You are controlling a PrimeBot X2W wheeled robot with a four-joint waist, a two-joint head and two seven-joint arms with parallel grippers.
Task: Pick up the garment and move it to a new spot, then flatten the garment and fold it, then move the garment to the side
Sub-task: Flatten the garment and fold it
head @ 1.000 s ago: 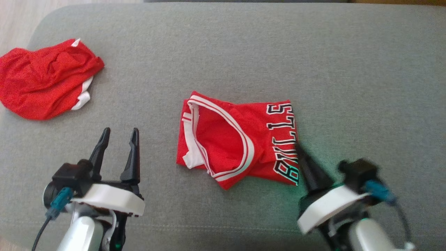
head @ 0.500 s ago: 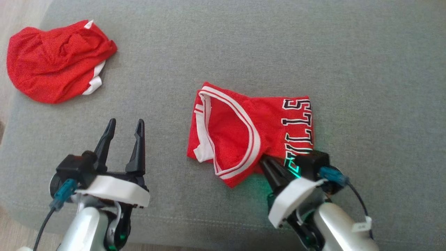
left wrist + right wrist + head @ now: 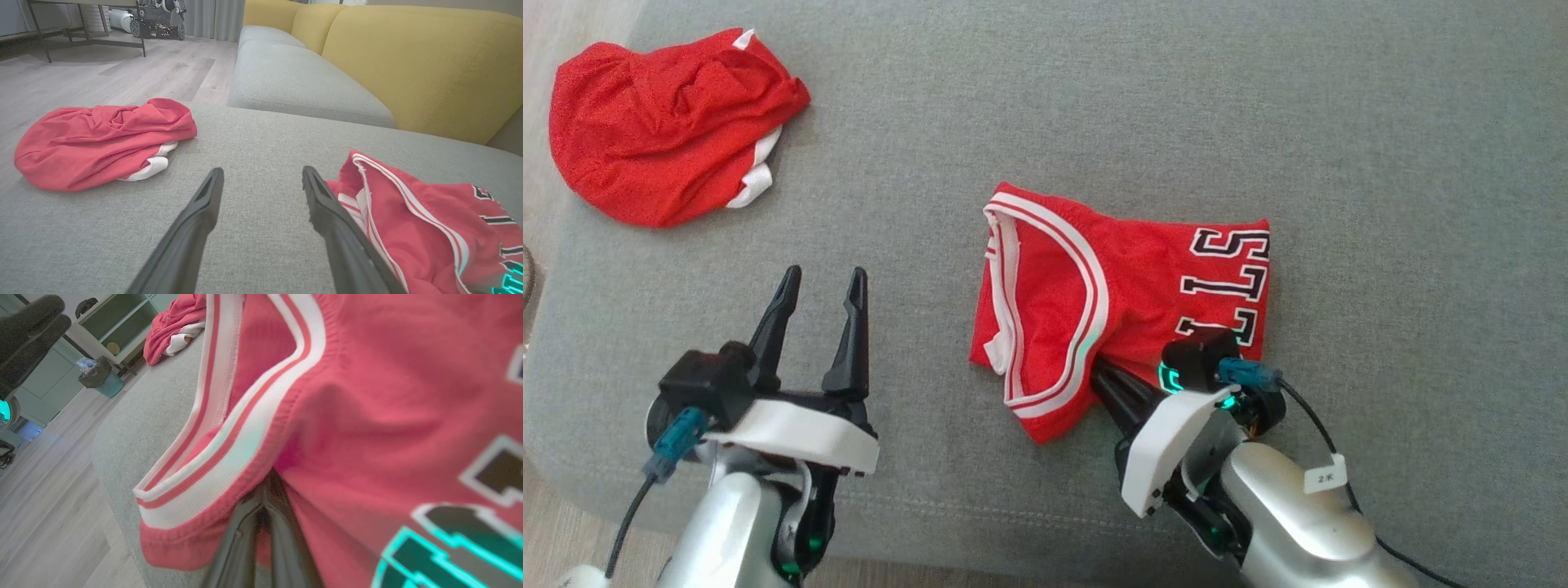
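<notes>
**A:** Head view, entries?

**B:** Item: folded jersey (image 3: pixel 1127 302), red, with white striped trim and black lettering. It lies flat near the middle of the grey cushion (image 3: pixel 1094 106).
Item: crumpled red garment (image 3: pixel 662 122), at the far-left corner of the same cushion, well apart from the jersey.
Item: left gripper (image 3: pixel 824 273), lower left, over bare cushion. Its fingers are spread with nothing between them.
Item: right gripper (image 3: pixel 1112 388), lower right. Its dark fingers are pressed together, the tips tucked beneath the jersey's near edge beside the striped trim. There is a green glow on the cloth there.

**A:** Left wrist view?

**B:** The left gripper's two fingers stand wide apart above grey fabric and touch no cloth. The crumpled garment is to the left. The jersey is just beside the right-hand finger, trim uppermost.
Behind: second grey seat (image 3: pixel 294 81), yellow backrest (image 3: pixel 408 61), wood floor (image 3: pixel 122 69).

**A:** Right wrist view?

**B:** The right gripper's fingers are closed against each other and run under the jersey's hem where the trim folds over. The tips are hidden by cloth, so I cannot tell whether any fabric is caught between them.
The lettering is at the right, tinted green. The crumpled garment is small, at the top.
Past the cushion's edge: teal bin (image 3: pixel 100 381), standing on the floor.
</notes>
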